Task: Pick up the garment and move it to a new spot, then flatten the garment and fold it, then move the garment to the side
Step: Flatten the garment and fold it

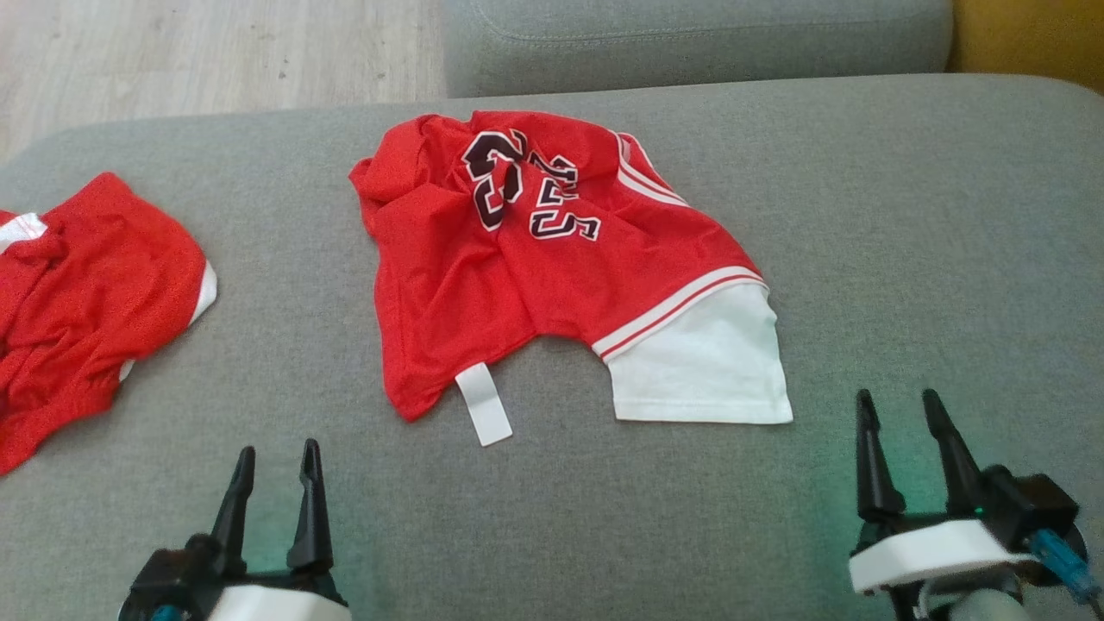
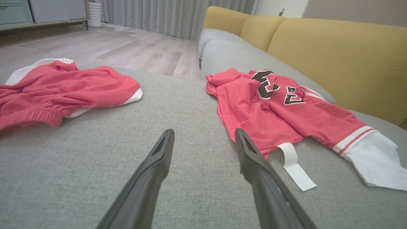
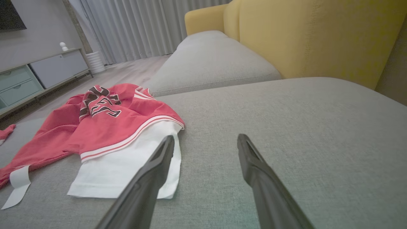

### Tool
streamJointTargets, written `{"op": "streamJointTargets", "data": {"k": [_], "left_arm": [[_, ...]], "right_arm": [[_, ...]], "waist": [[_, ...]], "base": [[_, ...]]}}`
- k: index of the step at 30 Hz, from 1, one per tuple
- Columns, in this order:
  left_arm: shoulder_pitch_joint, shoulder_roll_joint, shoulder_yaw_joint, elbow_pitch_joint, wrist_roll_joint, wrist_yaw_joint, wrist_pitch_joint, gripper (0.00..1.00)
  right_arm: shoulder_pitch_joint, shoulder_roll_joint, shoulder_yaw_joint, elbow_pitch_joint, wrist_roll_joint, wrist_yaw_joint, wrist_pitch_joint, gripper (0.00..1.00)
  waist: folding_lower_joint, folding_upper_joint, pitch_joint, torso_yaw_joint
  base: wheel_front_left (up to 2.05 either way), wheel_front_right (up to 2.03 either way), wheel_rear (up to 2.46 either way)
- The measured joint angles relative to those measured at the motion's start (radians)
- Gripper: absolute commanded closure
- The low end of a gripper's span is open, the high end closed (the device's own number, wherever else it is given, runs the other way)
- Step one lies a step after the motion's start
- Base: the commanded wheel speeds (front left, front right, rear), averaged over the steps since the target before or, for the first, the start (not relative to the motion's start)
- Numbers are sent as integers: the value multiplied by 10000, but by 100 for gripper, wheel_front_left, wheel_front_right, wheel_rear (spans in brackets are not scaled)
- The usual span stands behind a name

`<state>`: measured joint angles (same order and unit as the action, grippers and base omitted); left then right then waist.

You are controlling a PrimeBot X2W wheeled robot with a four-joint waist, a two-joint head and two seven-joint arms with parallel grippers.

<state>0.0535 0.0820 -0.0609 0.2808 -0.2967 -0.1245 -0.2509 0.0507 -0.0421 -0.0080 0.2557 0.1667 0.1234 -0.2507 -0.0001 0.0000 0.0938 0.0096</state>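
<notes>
- The left gripper (image 1: 278, 448) and the right gripper (image 1: 898, 397) are both at the near edge of the grey cushion (image 1: 906, 259). Each has its two dark fingers spread wide apart, and neither holds anything.
- Ahead of them, between the two arms, the red garment (image 1: 517, 276) lies on the middle of the cushion. It is apart from both grippers.
- The near edge of the garment has two corners. The red corner with the white label (image 1: 485, 404) is ahead and to the right of the left gripper. The white part (image 1: 703, 366), with its straight hem, is ahead and to the left of the right gripper.
- The right gripper seems nearer to its corner than the left gripper is to the label. In the right wrist view the hem lies close beside the inner finger, but I see no contact.
- The long axis of the garment is slanted. It runs from the crumpled end with the dark numbers (image 1: 526, 185), far and left, to the white part, near and right.
- In my judgement the pick-up is not yet begun, and each arm needs to reach forward and inward.
- To the left, well apart, a second red garment (image 1: 86, 285) lies crumpled.
- Farthest are another cushion (image 1: 690, 34), the yellow backrest (image 1: 1026, 34) and the wooden floor (image 1: 172, 60).
</notes>
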Motion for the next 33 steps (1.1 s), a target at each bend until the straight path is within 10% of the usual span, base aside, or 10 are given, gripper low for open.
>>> {"op": "streamJointTargets", "data": {"k": [6,17,33], "left_arm": [[-349,25,-500,600,259,-4,230,0],[-2754,253,-2046,1402,604,-79,2897,0],[-3135,539,-2299,1691,585,-79,3108,0]], "right_arm": [[-662,-2,493,-130,226,0,67,0],[-2194,-25,1327,161,-165,0,4307,0],[-2272,-31,1954,236,240,0,5170,0]], "waist": [[1,0,264,-72],[3,0,1152,-143],[1,0,1609,-315]], "base": [[0,0,0],[0,0,0],[0,0,0]]}}
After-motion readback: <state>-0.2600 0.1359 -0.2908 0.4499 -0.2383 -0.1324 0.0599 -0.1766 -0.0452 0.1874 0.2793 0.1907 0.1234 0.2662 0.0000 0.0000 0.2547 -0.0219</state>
